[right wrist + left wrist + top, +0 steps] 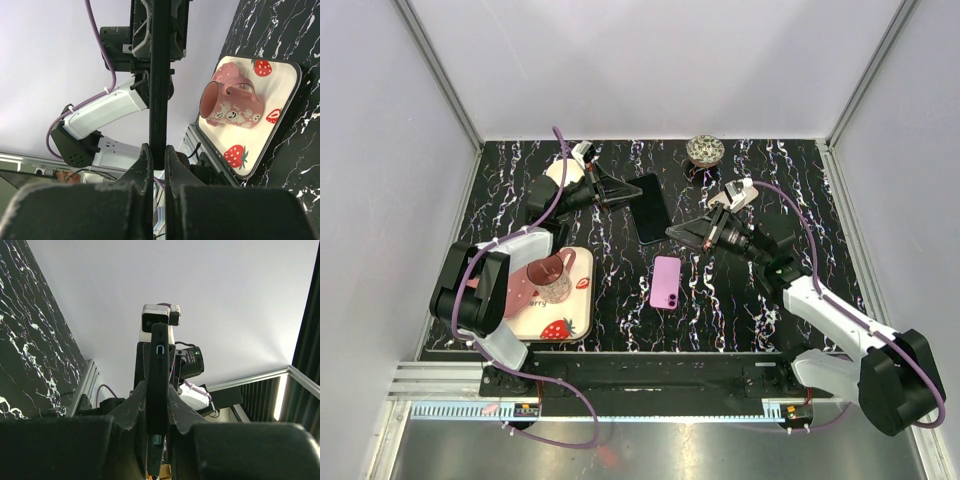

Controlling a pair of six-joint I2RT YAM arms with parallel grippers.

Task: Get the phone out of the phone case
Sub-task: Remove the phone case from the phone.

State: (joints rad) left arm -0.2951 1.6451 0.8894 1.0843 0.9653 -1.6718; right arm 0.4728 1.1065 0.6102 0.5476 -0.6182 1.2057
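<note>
The case [648,207] is the black slab just above the centre of the top view. My two arms hold it between them: the left fingers [612,188] are clamped on its upper-left end and the right fingers [688,234] on its lower-right end. Both wrist views show it edge-on. In the left one the case [157,390] runs up from between the closed left fingers [130,410], with a port cut-out on its edge. In the right one the case [159,75] is pinched by the right fingers [142,165] at the bottom of the frame and by the other arm at the top. I can't tell whether it is lifted off the table [740,300], or whether anything sits inside it. Below it, at frame centre, a pink phone [666,282] lies flat and apart from both arms, lenses near its lower-right corner. I read that as the phone already out, so the step in hand is disposing of the shell. Next I would have one arm let go while the other lowers the case onto bare table, clear of the pink phone and of the tray [582,325] with its mug [550,277] at lower left. The bowl [705,150] at the top is well away.
</note>
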